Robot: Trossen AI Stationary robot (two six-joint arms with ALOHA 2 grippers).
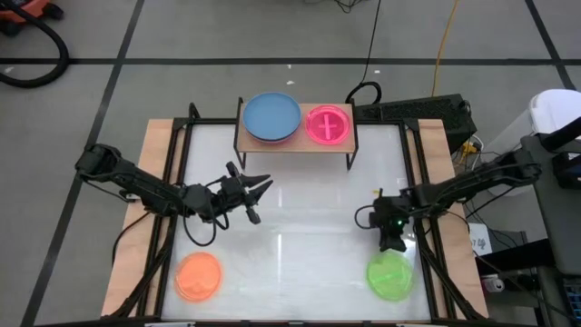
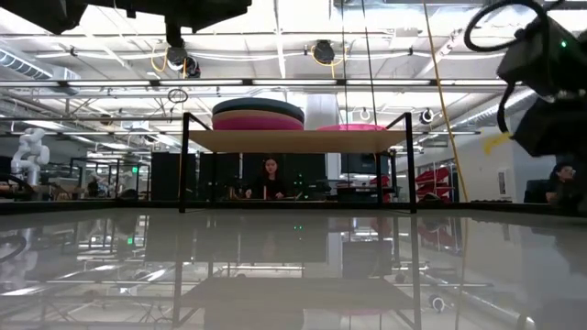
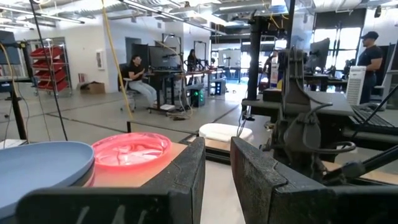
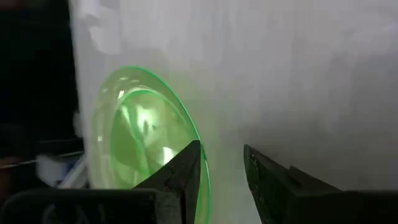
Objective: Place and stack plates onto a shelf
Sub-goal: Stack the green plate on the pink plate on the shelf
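Observation:
The shelf [image 1: 295, 143] stands at the table's far edge. On its left half lies a stack of large plates with the blue plate [image 1: 271, 117] on top and a magenta one [image 2: 259, 123] beneath; the hot pink plate [image 1: 327, 124] lies on its right half. The orange plate [image 1: 198, 276] lies flat near the left near corner, the green plate [image 1: 391, 275] near the right near corner. My left gripper [image 1: 259, 200] hovers open left of the table's middle, pointing across the table to the right. My right gripper [image 1: 393, 245] is open and points down over the green plate's far rim [image 4: 205, 174].
Bare white tabletop [image 1: 309, 227] lies between the shelf and the two near plates. Wooden boards [image 1: 150, 200] and black rails flank the table on both sides. Cables and equipment [image 1: 418, 113] sit beyond the far right corner. People sit and stand in the room behind.

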